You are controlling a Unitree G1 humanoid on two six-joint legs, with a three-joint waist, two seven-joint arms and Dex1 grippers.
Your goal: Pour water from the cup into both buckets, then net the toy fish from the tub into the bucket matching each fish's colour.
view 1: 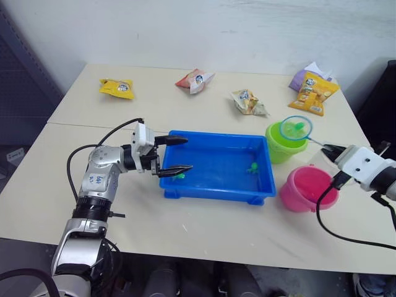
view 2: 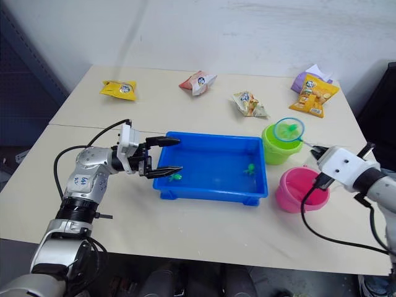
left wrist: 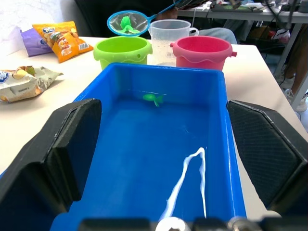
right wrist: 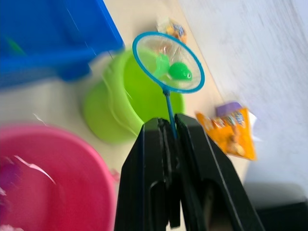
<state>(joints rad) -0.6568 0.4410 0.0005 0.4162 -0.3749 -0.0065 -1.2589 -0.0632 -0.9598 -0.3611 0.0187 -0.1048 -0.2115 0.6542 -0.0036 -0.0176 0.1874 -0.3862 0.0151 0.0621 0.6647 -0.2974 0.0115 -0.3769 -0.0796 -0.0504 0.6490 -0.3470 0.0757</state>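
The right gripper (right wrist: 168,127) has its fingers pressed together on the thin handle of the net (view 1: 296,128), whose blue hoop hangs over the mouth of the lime green bucket (view 1: 283,146) with a green toy fish (right wrist: 180,71) lying in the mesh. Just beside that gripper, nearer the counter's front edge, stands the pink bucket (view 1: 307,189), touching or almost touching the green one.

The left gripper (view 1: 173,154) holds nothing; its fingers are spread wide over the left end of the blue tub (view 1: 219,193). One finger sits above the tub's far left corner, the other just beside a second green fish (view 1: 179,176) inside. A third green fish (view 1: 252,167) lies near the tub's right end, close to the green bucket.

The clear cup (left wrist: 169,39) stands behind the two buckets in the left wrist view.

Along the counter's far edge lie snack packets (view 1: 116,88); their printing is too small to read.
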